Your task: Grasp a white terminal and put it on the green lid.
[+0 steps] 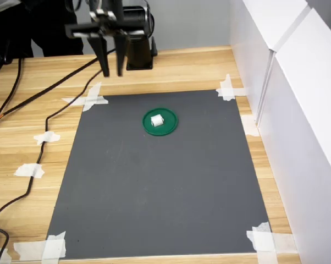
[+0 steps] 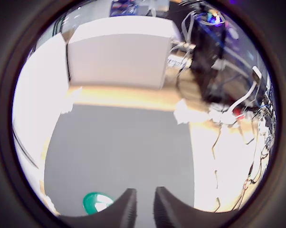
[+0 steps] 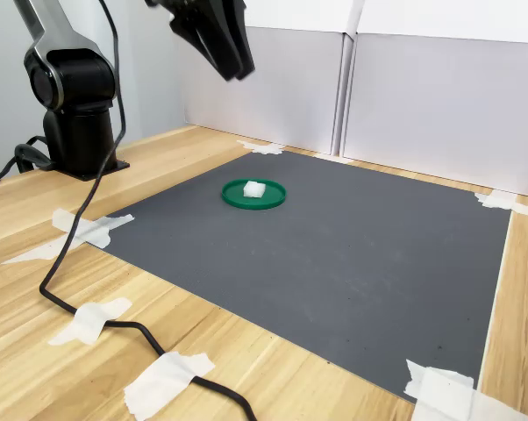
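Green plastic marks the target: the green lid (image 1: pixel 160 121) lies flat on the dark mat (image 1: pixel 165 181) that is taped to the wooden bench (image 1: pixel 193 66), and the white terminal (image 1: pixel 156 120) already rests on the lid, inside its rim, as both exterior views show. The gripper (image 1: pixel 112 70) hangs high above the bench, well clear of the lid, with the lid and terminal lying below the jaws and off to one side of them. In the wrist view the lid (image 2: pixel 96 203) appears just beside one dark fingertip (image 2: pixel 125 205), partly cut off by it. The jaws stand slightly spread with a narrow gap between them, and they hold nothing. Judge the placing step as complete: the terminal sits on the lid and the arm is lifted away. You need no further grasp. If you move next, keep the jaws high and away from the lid so that nothing nudges the terminal off it. Watch the black cable (image 3: pixel 89 303) trailing across the bench near the arm's base (image 3: pixel 75 132).
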Controlling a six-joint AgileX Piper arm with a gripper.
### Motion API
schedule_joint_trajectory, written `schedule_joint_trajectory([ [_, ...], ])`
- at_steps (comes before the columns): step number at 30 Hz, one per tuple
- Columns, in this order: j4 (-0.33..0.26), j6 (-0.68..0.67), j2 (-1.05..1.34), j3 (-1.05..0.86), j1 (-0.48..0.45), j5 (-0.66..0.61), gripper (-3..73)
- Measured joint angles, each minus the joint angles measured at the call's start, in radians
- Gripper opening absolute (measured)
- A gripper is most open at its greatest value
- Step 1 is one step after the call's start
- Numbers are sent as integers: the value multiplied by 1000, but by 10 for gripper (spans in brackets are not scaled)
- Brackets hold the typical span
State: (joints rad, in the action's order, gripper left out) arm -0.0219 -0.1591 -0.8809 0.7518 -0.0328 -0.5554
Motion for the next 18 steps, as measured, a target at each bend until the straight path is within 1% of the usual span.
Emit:
schedule_joint_trajectory([
  [1, 2, 16, 38, -4, -5, 13, 52],
  [4, 4, 64, 145, -47, -7, 70, 0],
  [8, 15, 111, 279, -190, -7, 162, -13],
  [10, 22, 120, 350, -273, -7, 185, -15],
  [17, 22, 145, 637, -573, -7, 198, -16],
  [18, 30, 148, 675, -601, -7, 198, -16],
])
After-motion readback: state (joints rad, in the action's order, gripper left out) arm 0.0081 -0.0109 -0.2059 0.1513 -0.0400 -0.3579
